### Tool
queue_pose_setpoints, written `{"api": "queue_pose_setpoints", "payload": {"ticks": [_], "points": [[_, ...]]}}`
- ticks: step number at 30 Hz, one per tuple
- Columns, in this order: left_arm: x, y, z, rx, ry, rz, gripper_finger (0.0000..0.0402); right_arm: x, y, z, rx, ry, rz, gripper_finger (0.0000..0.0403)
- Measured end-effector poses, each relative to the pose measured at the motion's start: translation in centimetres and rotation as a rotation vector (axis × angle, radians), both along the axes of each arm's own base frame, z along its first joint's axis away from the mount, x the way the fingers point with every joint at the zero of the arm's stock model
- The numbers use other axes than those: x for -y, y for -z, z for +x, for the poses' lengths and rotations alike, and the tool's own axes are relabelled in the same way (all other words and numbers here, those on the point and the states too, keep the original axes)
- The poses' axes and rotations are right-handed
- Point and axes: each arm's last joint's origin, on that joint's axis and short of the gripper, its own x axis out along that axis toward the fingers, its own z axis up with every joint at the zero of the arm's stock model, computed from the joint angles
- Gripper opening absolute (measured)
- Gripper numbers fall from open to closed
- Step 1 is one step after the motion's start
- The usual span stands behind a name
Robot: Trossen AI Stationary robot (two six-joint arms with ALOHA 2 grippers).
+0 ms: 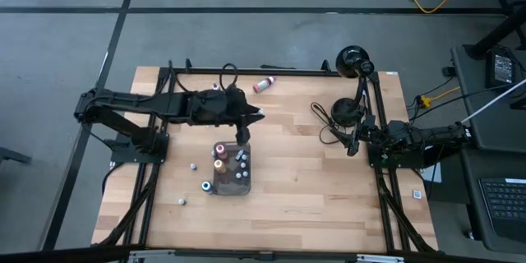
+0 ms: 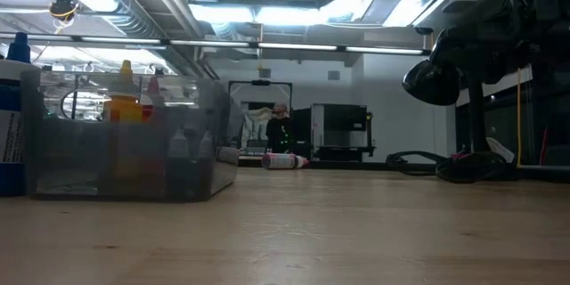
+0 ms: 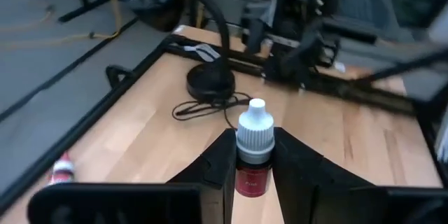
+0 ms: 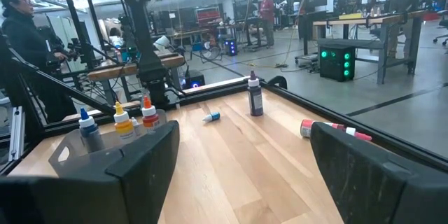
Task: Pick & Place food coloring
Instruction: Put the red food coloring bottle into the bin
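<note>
The left gripper (image 3: 252,171) is positioned above the tray (image 1: 231,182) near the tabletop (image 1: 312,197) centre, jaws closed on a dark red food coloring bottle (image 3: 252,155). The right gripper (image 1: 353,144) is parked near the right edge, jaws wide apart and empty. Open wood is left between them.

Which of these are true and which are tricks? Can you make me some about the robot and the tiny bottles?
1. The left tool is pinching a small dark red bottle with a white cap. True.
2. The right tool is holding a bottle too. False: its fingers are spread open with nothing between them.
3. Several bottles stand in the grey tray. True.
4. Every bottle is inside the tray. False: a few lie loose on the table, like the pink bottle near the far edge.
5. The right arm is reaching over the tray. False: it waits at the right side of the table.
</note>
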Motion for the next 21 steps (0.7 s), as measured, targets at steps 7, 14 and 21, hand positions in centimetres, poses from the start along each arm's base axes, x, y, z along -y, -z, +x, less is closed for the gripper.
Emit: {"api": "queue_pose_setpoints", "payload": {"ticks": [7,14,21], "points": [[1.5,2.8,-0.1,0.007,-0.186,-0.16,0.0067,0.0,0.0,0.0,0.0,0.0,0.0,0.0323],[3.9,6.2,-1.0,0.059,-0.388,-0.252,0.0067,0.0,0.0,0.0,0.0,0.0,0.0,0.0323],[5.7,7.4,-2.1,0.164,-0.626,-0.223,0.0066,0.0,0.0,0.0,0.0,0.0,0.0,0.0323]]}}
